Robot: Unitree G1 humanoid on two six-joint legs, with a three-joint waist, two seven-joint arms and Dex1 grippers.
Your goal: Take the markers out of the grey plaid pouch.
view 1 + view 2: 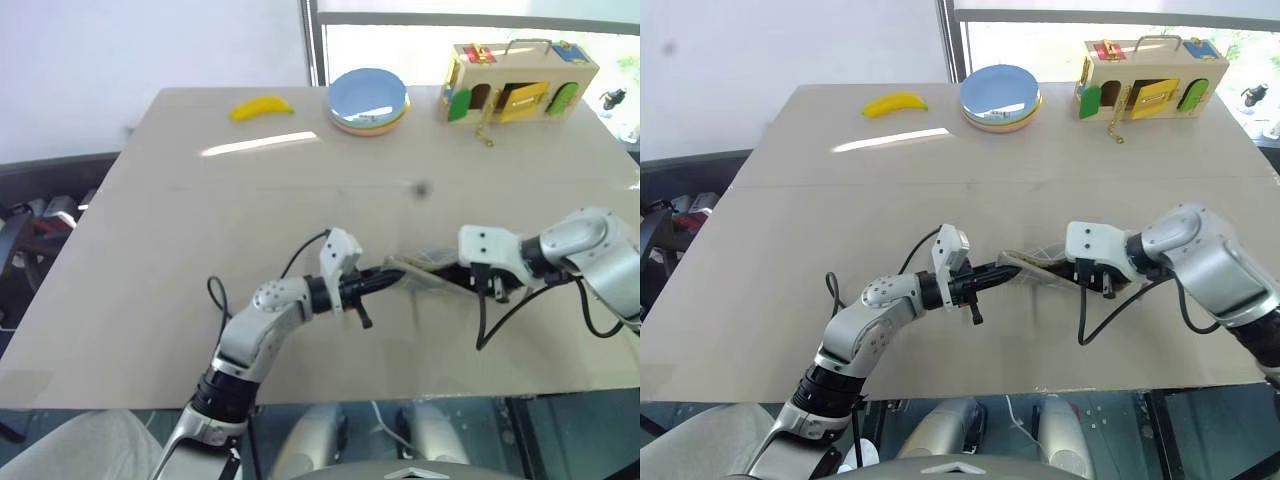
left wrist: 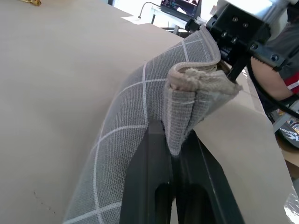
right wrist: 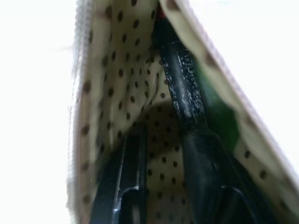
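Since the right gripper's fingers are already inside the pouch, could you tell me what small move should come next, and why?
Probably close the right gripper on the dark marker and draw it out. Its two black fingers sit inside the tan dotted lining of the grey plaid fabric pouch, the marker lying by one finger, something green beside it. The left gripper pinches the pouch's edge, steadying it.

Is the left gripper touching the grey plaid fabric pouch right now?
Touching. In the left wrist view the left gripper's black fingers are pinched shut on a folded edge of the grey plaid fabric pouch.
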